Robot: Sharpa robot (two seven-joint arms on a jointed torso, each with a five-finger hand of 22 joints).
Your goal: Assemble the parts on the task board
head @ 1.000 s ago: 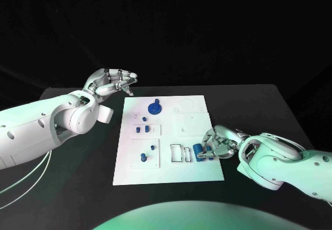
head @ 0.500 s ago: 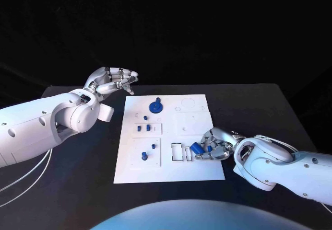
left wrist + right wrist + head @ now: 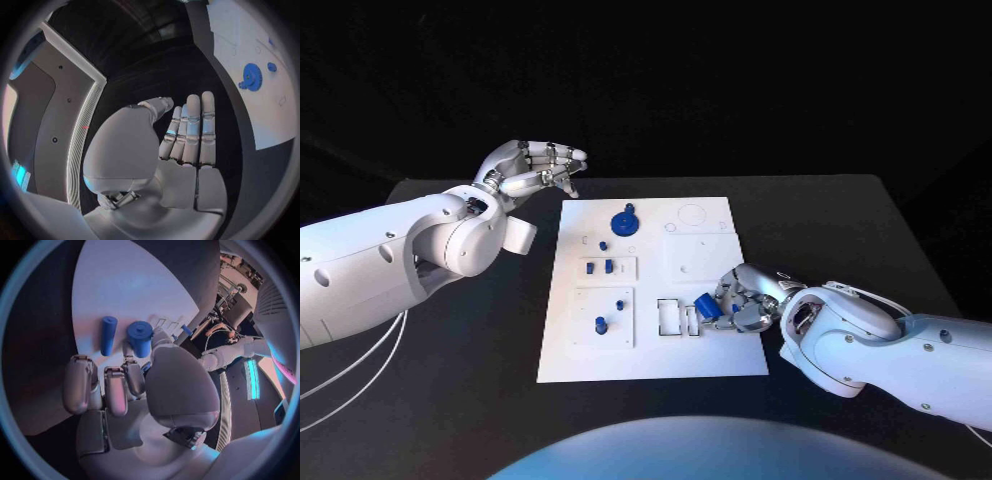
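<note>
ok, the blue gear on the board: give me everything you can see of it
The blue gear lies flat near the far end of the white board. It is a round, toothed disc, plastic by the look, with a raised darker knob or stub at its middle and top edge. The left wrist view shows its teeth and a small blue piece apart from it. Neither hand touches it; the left hand hangs off the board's far left corner.

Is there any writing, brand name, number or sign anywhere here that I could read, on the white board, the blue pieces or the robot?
None can be read.
The task board, the blue parts, the left hand and the right hand show no text.
</note>
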